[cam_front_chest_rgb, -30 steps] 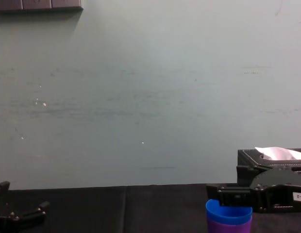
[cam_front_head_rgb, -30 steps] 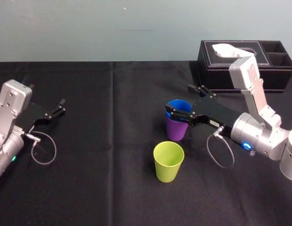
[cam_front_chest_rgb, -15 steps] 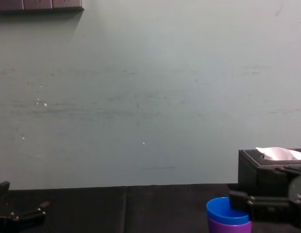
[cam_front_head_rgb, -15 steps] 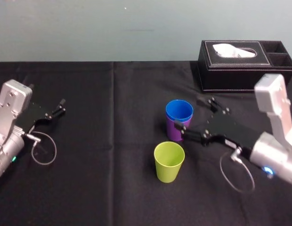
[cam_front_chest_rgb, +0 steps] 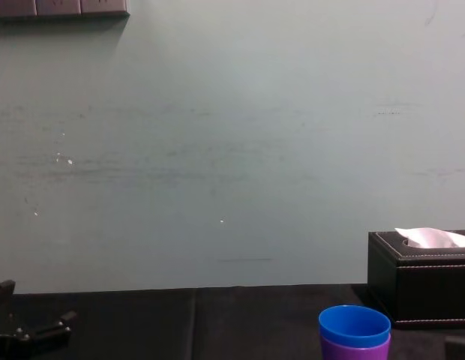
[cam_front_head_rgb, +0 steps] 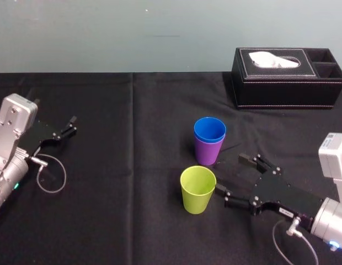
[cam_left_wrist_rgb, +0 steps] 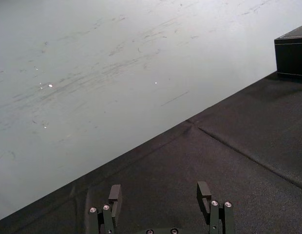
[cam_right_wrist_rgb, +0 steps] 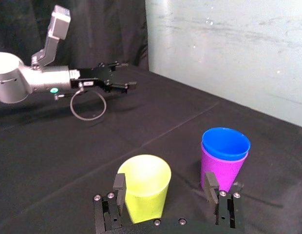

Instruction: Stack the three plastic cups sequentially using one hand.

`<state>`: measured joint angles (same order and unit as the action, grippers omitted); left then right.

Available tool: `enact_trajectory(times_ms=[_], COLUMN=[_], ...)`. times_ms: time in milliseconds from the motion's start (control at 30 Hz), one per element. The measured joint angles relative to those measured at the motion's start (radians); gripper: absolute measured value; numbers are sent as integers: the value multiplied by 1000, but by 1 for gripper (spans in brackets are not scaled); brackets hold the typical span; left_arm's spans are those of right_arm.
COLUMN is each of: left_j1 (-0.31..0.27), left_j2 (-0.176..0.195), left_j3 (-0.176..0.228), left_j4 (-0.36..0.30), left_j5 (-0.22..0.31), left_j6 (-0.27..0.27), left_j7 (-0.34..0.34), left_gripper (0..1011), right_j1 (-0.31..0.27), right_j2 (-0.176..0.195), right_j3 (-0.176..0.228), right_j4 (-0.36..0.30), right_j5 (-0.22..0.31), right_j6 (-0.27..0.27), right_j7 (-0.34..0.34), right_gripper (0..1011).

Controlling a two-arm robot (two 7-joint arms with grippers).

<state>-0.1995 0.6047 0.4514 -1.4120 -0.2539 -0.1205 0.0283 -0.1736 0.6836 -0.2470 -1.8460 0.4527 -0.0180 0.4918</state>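
The blue cup point(cam_front_head_rgb: 209, 129) sits nested inside the purple cup point(cam_front_head_rgb: 206, 153) at the table's middle; the pair also shows in the chest view as blue cup point(cam_front_chest_rgb: 354, 325) over purple cup point(cam_front_chest_rgb: 352, 351). The yellow-green cup point(cam_front_head_rgb: 197, 189) stands upright alone, just in front of them. My right gripper point(cam_front_head_rgb: 232, 175) is open and empty, low over the cloth right of the yellow-green cup, one fingertip close to its side. From the right wrist, the gripper point(cam_right_wrist_rgb: 165, 189) faces the yellow-green cup point(cam_right_wrist_rgb: 143, 186) and the stacked blue cup point(cam_right_wrist_rgb: 225, 144). My left gripper point(cam_front_head_rgb: 67, 128) is parked open at far left.
A black leather tissue box point(cam_front_head_rgb: 287, 77) stands at the back right, behind the cups. Black cloth point(cam_front_head_rgb: 132, 165) covers the table up to a pale wall. A cable loop point(cam_front_head_rgb: 51, 175) hangs by the left arm. Open cloth lies between the cups and the left gripper.
My right gripper has drawn off the blue cup, leaving it in the purple one. It swung toward the table's front and now sits low beside the yellow-green cup. The left arm stayed put.
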Motion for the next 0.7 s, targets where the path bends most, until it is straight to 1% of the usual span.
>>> enact_trajectory(times_ms=[133, 300, 400, 533, 700], left_j1=[0, 0, 0, 0, 0], left_j2=[0, 0, 0, 0, 0], left_j3=[0, 0, 0, 0, 0], left_j4=[0, 0, 0, 0, 0], left_j5=[0, 0, 0, 0, 0], left_j6=[0, 0, 0, 0, 0], left_j7=[0, 0, 0, 0, 0], left_gripper=[1011, 1011, 1011, 1012, 1011], right_j1=[-8, -1, 11, 21, 36], right_j2=[3, 0, -7, -14, -26], right_j3=[-8, -26, -41, -52, -62], right_j4=[10, 26, 43, 56, 78], right_j5=[-3, -9, -15, -18, -7], right_j6=[-4, -4, -2, 3, 8], right_j7=[11, 21, 26, 27, 34], right_gripper=[1004, 1004, 1004, 1004, 1004])
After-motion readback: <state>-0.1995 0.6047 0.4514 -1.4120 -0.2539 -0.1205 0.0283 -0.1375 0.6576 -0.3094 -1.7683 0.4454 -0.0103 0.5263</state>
